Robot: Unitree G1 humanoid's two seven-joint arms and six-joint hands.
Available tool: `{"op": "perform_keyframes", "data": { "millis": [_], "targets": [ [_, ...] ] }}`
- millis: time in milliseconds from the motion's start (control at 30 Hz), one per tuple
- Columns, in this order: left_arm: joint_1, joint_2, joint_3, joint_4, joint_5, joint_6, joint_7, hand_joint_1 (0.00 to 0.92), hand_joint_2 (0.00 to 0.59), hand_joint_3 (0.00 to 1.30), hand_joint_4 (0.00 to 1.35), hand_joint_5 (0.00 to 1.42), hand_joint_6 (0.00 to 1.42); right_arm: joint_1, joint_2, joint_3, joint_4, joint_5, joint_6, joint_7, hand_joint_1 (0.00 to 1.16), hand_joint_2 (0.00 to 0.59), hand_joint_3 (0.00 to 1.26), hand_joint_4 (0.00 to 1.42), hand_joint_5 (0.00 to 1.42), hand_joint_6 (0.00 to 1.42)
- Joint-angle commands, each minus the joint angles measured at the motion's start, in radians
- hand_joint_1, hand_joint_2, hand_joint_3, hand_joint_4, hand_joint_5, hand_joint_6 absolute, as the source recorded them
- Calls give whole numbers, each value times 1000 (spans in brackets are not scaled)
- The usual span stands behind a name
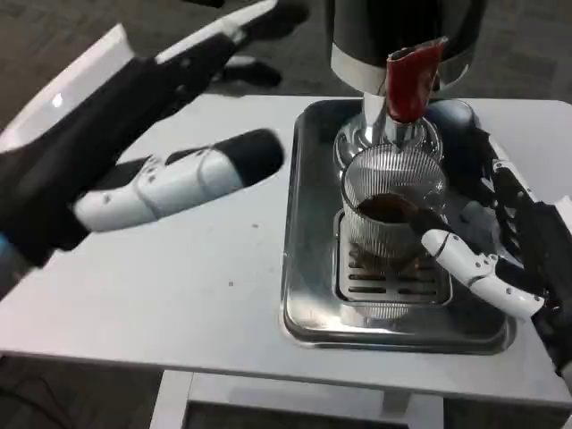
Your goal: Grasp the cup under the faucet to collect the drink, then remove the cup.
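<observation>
No lettering, label, brand or number can be read anywhere: nothing is made out on the red faucet handle or around it.

1 cup, 1 faucet, 1 drip tray, 1 table, 2 hands: left, right.

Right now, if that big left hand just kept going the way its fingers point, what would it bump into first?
Probably the dispenser's red-handled faucet above the ribbed glass cup. The left hand is held above the white table, fingers spread, aiming up and right toward it. Depth is unclear, so it could pass in front.
</observation>
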Motion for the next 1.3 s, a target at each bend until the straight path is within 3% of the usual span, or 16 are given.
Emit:
{"op": "perform_keyframes", "data": {
  "millis": [33, 267, 433, 1300],
  "targets": [
    [146, -14, 76, -31, -5, -37, 32, 57, 104, 123, 83, 212, 221, 4, -4, -5, 15, 10, -20, 1, 543, 261, 18, 12, 121, 226],
    [316, -46, 143, -12, 3, -99, 56, 60, 114, 132, 89, 221, 223, 0, -2, 1, 35, 4, -21, -6, 593, 232, 0, 12, 122, 232],
    [393, -52, 150, 12, 9, -146, 59, 67, 114, 133, 94, 224, 223, -9, 3, 15, 49, -7, -20, -15, 604, 230, 0, 12, 122, 232],
    [510, -52, 133, 24, 5, -166, 81, 85, 130, 151, 112, 238, 239, -103, 63, 88, 202, -18, -68, -57, 601, 224, 0, 0, 43, 166]
  ]
}}
